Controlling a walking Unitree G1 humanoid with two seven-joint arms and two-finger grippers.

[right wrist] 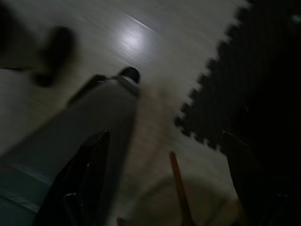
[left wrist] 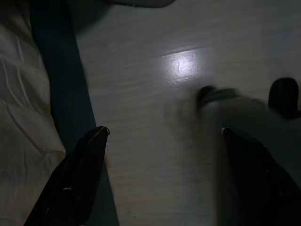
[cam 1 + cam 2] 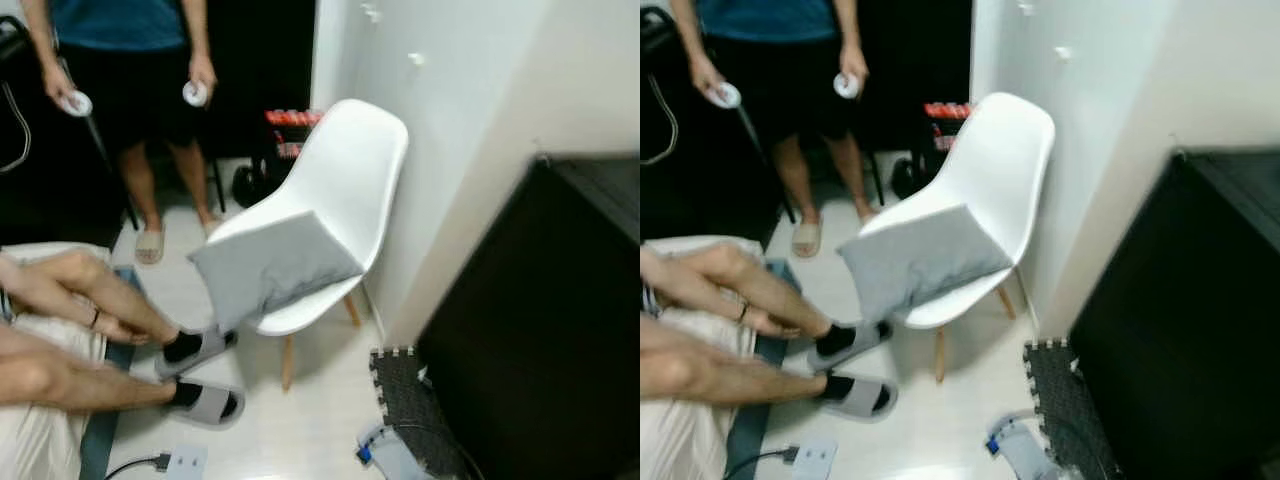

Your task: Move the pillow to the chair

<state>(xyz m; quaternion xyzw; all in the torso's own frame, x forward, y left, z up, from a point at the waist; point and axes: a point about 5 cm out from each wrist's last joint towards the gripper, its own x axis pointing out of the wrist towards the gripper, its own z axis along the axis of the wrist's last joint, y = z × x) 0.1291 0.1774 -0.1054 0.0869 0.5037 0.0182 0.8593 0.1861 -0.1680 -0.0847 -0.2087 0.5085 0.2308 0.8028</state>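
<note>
A grey pillow [image 3: 272, 265] lies tilted on the seat of a white shell chair [image 3: 350, 170] with wooden legs, leaning against its back. The chair stands by the white wall, ahead of me. In the left wrist view my left gripper [image 2: 164, 134] is open over the pale floor, with nothing between its fingers. My right gripper [image 1: 165, 135] is also open and holds nothing; it hangs above the floor near a dark foam mat [image 1: 244, 84] and a wooden chair leg [image 1: 178, 188].
A person's bare legs in grey slippers [image 3: 205, 402] stretch across the floor at the left. Another person [image 3: 130, 60] stands at the back holding two controllers. A black cabinet [image 3: 540, 320] fills the right. A foam mat [image 3: 405, 400] and a power strip [image 3: 185, 462] lie on the floor.
</note>
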